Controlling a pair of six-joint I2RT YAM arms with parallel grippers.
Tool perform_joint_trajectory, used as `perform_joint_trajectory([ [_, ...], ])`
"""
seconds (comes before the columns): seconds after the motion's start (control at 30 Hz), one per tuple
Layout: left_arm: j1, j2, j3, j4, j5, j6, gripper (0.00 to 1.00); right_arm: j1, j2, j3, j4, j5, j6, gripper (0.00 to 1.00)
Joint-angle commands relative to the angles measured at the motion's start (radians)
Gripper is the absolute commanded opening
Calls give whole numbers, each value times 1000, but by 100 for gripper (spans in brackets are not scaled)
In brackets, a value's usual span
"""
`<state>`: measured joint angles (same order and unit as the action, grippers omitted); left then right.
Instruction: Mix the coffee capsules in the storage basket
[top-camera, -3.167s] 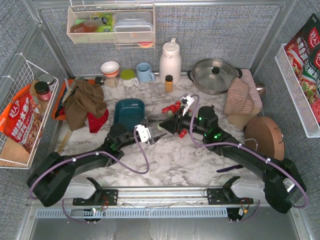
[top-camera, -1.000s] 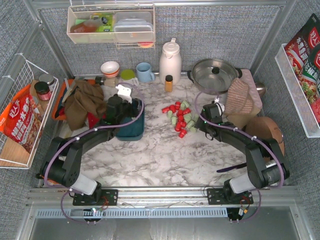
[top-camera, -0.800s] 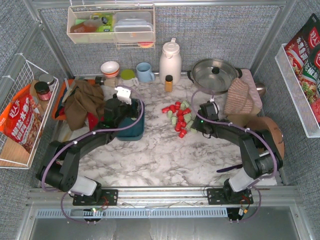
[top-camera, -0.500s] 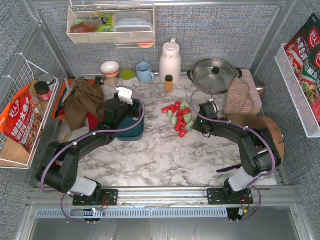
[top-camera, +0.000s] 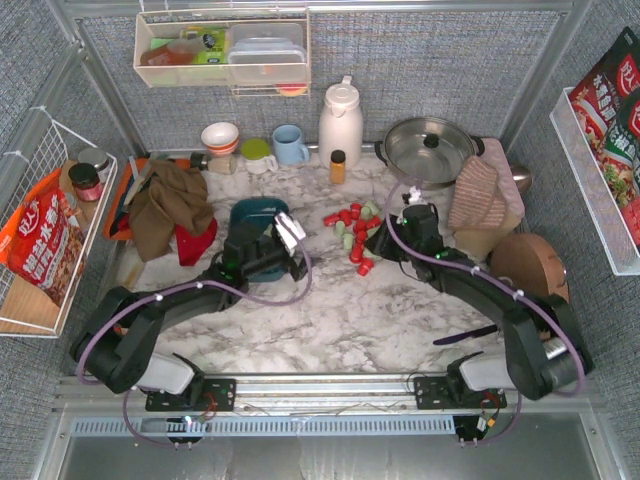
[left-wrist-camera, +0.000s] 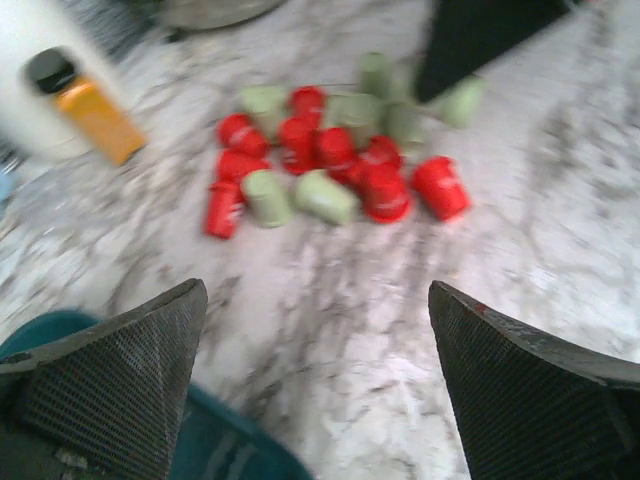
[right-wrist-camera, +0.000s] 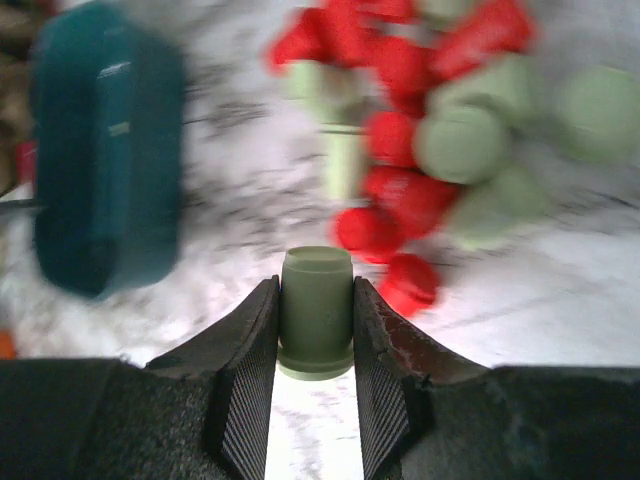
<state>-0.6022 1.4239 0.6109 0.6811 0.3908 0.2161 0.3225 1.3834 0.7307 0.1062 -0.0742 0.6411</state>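
Observation:
The dark teal storage basket (top-camera: 256, 213) sits left of centre, and no capsules show in it. It also shows in the left wrist view (left-wrist-camera: 225, 452) and the right wrist view (right-wrist-camera: 105, 150). The red and mint green coffee capsules (top-camera: 355, 236) lie in a loose pile on the marble, also seen in the left wrist view (left-wrist-camera: 325, 175). My left gripper (top-camera: 303, 262) (left-wrist-camera: 315, 290) is open and empty, just right of the basket's near corner, facing the pile. My right gripper (top-camera: 377, 243) (right-wrist-camera: 316, 285) is shut on a mint green capsule (right-wrist-camera: 316, 310) at the pile's edge.
An amber bottle (top-camera: 337, 166), a white thermos (top-camera: 340, 120), a blue mug (top-camera: 290, 145) and a lidded pot (top-camera: 428, 150) stand at the back. Brown and red cloths (top-camera: 170, 208) lie left of the basket. A folded towel (top-camera: 482, 192) and a wooden disc (top-camera: 528, 272) are at the right.
My left gripper has moved from over the basket to its near right side, uncovering the basket. My right wrist has moved across and down to the pile's right edge.

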Motion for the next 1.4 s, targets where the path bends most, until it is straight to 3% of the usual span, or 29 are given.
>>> perform_joint_trajectory([
  [0.0,-53,7,-30,91,213,135,99,85,-102,-43,269,-160,-75,18],
  [0.2,-103,31,-42,103,292,167,99,183,-163,-85,451,-275,-103,18],
  [0.5,-146,0,-108,254,206,167,99,238,-103,-85,578,-406,-99,18],
  [0.8,-151,-50,-166,366,90,200,93,245,-89,-79,549,-402,-110,18],
  [0.9,-151,-54,-185,416,87,195,89,247,-81,-68,526,-395,-112,18],
  [1.17,-153,-58,-194,460,115,165,87,259,-53,-65,544,-396,-101,18],
  [1.23,-153,-61,-197,466,114,164,83,260,-49,-65,548,-398,-100,18],
  [1.37,-153,-62,-199,459,124,180,62,263,-55,-62,543,-398,-102,18],
])
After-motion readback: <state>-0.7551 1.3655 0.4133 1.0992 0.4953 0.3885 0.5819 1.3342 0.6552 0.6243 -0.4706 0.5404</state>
